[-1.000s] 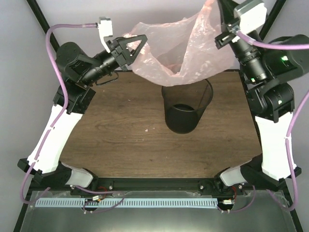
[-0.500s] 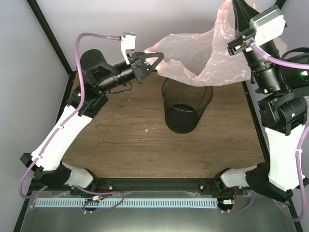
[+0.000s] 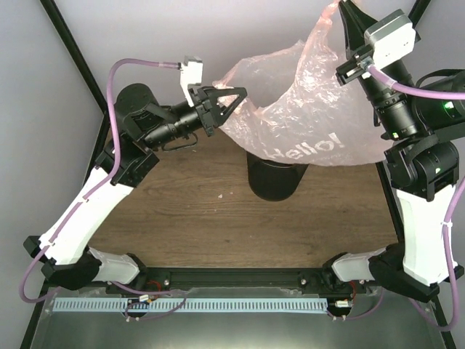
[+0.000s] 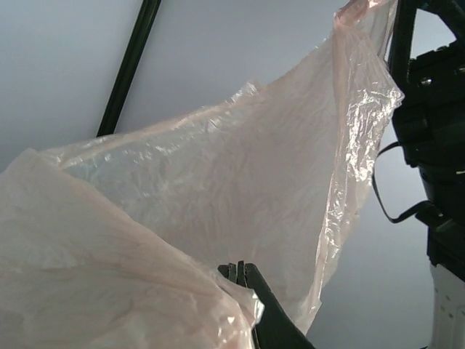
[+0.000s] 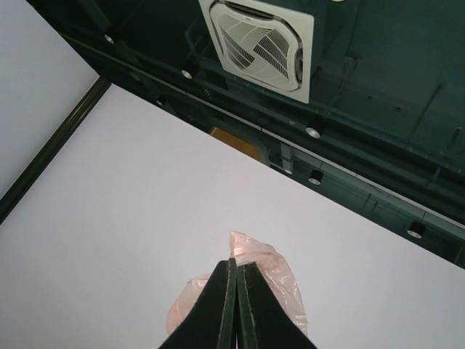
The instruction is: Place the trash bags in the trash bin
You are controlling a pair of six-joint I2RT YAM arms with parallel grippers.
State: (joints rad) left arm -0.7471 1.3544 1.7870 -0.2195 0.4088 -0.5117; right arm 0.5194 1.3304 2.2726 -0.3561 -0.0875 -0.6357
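The pale-pink trash bag (image 3: 305,116) with white "hello!" lettering hangs stretched between both grippers, high above the table. My left gripper (image 3: 238,92) is shut on its left edge; in the left wrist view the gripper (image 4: 242,269) pinches the crinkly bag (image 4: 240,189). My right gripper (image 3: 343,6) points upward at the top right, shut on a bag handle; in the right wrist view the gripper (image 5: 236,263) holds a tuft of bag (image 5: 261,254). The black mesh trash bin (image 3: 275,180) stands on the table under the bag, its rim hidden by the bag.
The wooden table (image 3: 182,218) lies below. Black frame posts stand at the back left (image 3: 73,51) and back right (image 3: 415,9). The right arm's body (image 3: 418,160) rises beside the table's right edge.
The bag has spread and dropped lower, now covering the bin's rim with its lettering showing. The left gripper stayed near the bag's left edge; the right gripper shifted slightly.
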